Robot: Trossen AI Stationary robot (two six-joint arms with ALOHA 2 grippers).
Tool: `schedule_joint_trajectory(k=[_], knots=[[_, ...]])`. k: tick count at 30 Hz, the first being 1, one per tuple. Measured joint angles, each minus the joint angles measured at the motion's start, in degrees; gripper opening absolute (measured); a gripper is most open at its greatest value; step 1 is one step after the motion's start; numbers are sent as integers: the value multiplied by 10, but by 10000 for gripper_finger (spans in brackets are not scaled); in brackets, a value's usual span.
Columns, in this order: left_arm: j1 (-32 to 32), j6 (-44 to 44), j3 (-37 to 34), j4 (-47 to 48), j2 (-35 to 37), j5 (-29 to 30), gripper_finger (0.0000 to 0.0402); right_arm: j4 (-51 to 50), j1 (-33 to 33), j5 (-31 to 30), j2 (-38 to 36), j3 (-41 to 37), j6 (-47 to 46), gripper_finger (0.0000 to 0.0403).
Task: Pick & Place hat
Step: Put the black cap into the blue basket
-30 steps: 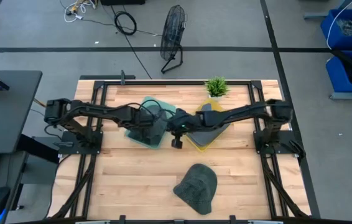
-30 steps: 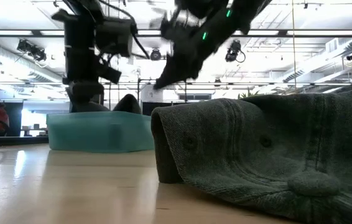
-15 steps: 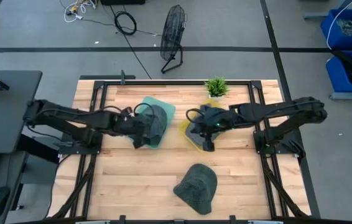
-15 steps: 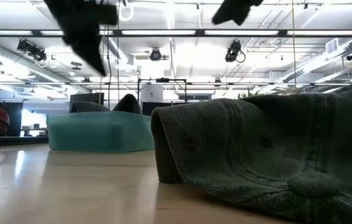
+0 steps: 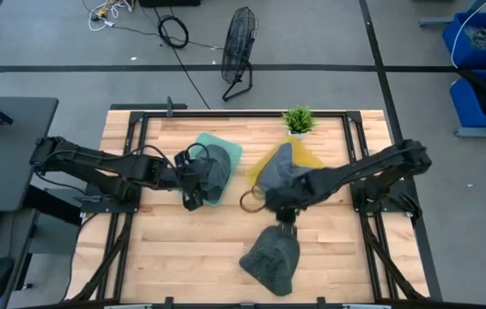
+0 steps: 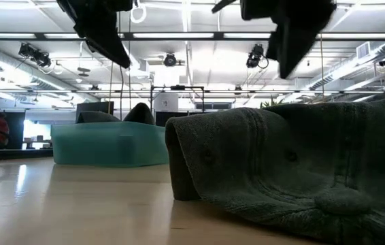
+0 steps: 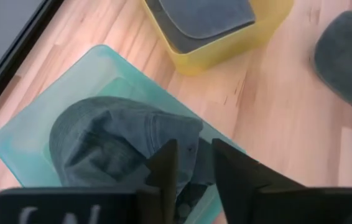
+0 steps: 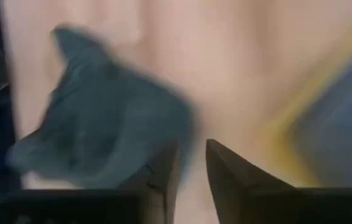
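Observation:
A dark grey-green hat (image 5: 273, 256) (image 6: 294, 163) lies on the wood near the table's near edge, flat on its underside. My right gripper (image 5: 282, 216) (image 8: 191, 168) hovers just beyond the hat's far rim, above it, fingers slightly open and touching nothing. The hat (image 8: 101, 124) shows blurred ahead of those fingers. My left gripper (image 5: 193, 197) (image 7: 194, 168) is slightly open and hangs at the near-left side of the teal bin (image 5: 228, 148). A grey hat (image 5: 213, 165) (image 7: 114, 143) lies in that bin. Another grey hat (image 5: 284, 167) lies in the yellow bin (image 5: 263, 167).
The teal bin (image 6: 104, 146) and the yellow bin (image 7: 226, 53) stand side by side at the table's middle. A small potted plant (image 5: 298, 120) stands at the far edge behind the yellow bin. Bare wood lies left and right of the loose hat.
My right gripper has swung from the table's middle, past the yellow bin, toward the near edge, and now hangs over the loose hat. My left gripper has risen and stays at the teal bin. No hat has moved.

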State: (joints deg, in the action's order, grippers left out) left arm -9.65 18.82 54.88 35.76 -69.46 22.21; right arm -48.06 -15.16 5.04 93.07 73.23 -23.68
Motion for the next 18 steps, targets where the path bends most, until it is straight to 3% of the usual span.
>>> schedule_joint_trajectory(k=[6,18], knots=[[0,0,0,3,0,0,145,30,-43,94,48,0,-75,125],[0,18,0,5,0,-1,148,81,-98,61,98,0,-97,134]])
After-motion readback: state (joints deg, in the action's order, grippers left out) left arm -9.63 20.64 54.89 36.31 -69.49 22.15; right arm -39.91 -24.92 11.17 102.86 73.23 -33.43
